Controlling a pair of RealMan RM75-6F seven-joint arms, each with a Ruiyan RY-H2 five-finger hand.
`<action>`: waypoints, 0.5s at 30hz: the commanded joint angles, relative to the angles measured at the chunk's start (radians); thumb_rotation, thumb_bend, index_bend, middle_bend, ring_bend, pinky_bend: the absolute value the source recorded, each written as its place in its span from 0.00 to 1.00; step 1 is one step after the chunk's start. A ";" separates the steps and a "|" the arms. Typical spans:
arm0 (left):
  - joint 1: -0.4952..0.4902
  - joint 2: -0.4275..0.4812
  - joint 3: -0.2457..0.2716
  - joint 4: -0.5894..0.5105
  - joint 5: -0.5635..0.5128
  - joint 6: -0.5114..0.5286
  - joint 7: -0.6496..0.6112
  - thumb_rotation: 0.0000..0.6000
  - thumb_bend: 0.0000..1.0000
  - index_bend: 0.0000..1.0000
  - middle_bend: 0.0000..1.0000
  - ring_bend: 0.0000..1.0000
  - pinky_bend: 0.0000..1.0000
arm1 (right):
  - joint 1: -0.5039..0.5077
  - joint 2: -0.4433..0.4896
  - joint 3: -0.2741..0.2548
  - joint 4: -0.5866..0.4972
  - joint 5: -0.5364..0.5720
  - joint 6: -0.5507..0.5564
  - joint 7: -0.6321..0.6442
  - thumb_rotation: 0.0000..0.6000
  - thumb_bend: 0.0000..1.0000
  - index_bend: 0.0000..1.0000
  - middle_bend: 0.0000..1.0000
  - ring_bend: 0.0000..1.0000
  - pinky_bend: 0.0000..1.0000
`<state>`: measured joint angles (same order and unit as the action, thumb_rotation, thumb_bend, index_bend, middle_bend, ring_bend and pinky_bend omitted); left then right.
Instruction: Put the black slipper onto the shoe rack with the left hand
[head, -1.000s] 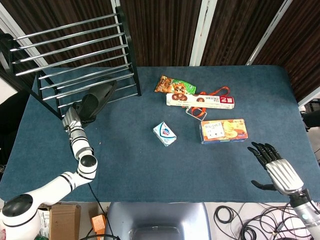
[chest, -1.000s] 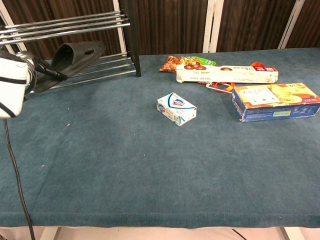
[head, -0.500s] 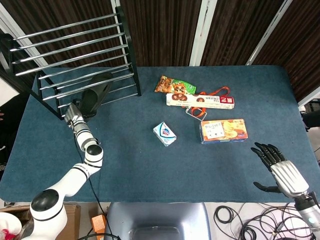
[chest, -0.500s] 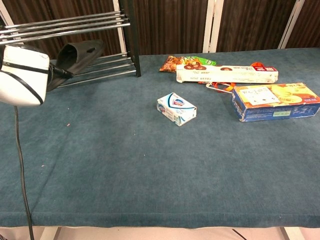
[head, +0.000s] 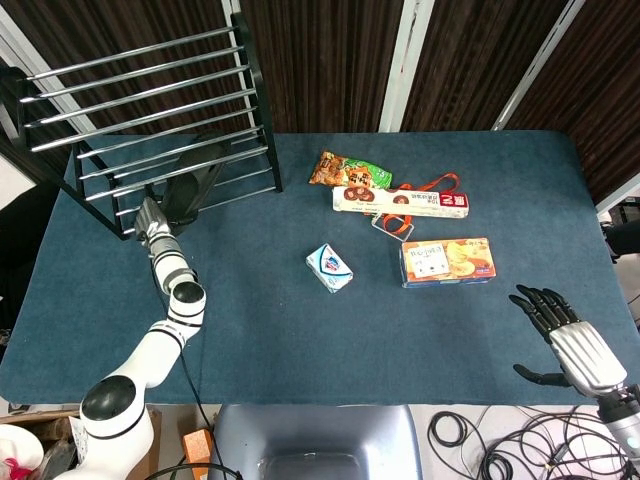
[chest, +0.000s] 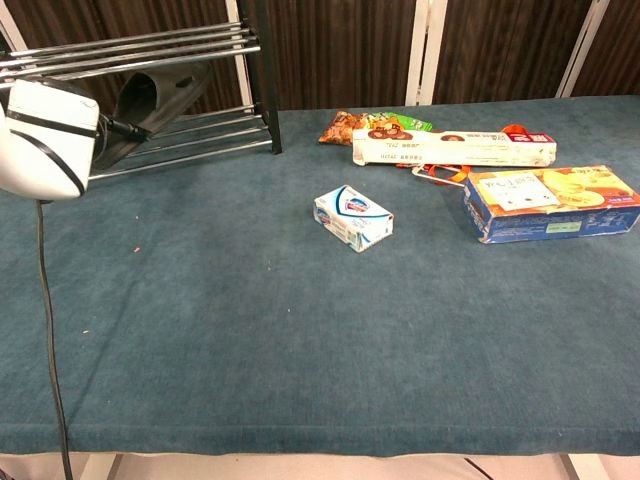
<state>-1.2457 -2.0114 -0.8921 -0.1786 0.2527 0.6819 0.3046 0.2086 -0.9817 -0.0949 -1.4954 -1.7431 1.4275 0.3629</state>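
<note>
The black slipper (head: 193, 183) lies tilted on the lower rails of the black and chrome shoe rack (head: 150, 92), toe pointing into the rack, with rails crossing over it. My left hand (head: 154, 217) grips its near end at the rack's front edge. In the chest view the slipper (chest: 160, 92) rests between the lower and upper shelves of the rack (chest: 150, 45), and the white left forearm (chest: 45, 140) hides most of the hand. My right hand (head: 565, 338) hovers with fingers spread and nothing in it at the table's near right corner.
On the blue tablecloth lie a small blue-white pack (head: 329, 268), an orange-blue biscuit box (head: 447, 262), a long white box (head: 400, 201) and a snack bag (head: 345, 168). A black cable (chest: 45, 330) hangs from the left arm.
My left hand has pushed the slipper up and further in onto the rack's lower rails. The right hand has barely moved.
</note>
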 joint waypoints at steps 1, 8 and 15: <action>-0.002 -0.003 0.006 0.015 0.027 0.008 -0.008 0.93 0.33 0.00 0.29 0.36 0.53 | 0.000 0.001 -0.001 -0.002 0.001 -0.002 0.000 1.00 0.11 0.00 0.00 0.00 0.00; 0.017 -0.006 0.027 0.040 0.094 -0.012 -0.015 0.67 0.32 0.00 0.19 0.22 0.33 | -0.002 0.005 -0.006 -0.007 -0.010 0.000 -0.001 1.00 0.10 0.00 0.00 0.00 0.00; 0.043 -0.015 0.024 0.066 0.121 -0.069 -0.007 0.66 0.32 0.00 0.19 0.18 0.30 | -0.006 0.009 -0.005 -0.005 -0.009 0.007 0.007 1.00 0.11 0.00 0.00 0.00 0.00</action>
<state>-1.2087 -2.0239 -0.8654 -0.1179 0.3705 0.6224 0.2929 0.2025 -0.9726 -0.1002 -1.5009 -1.7529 1.4348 0.3697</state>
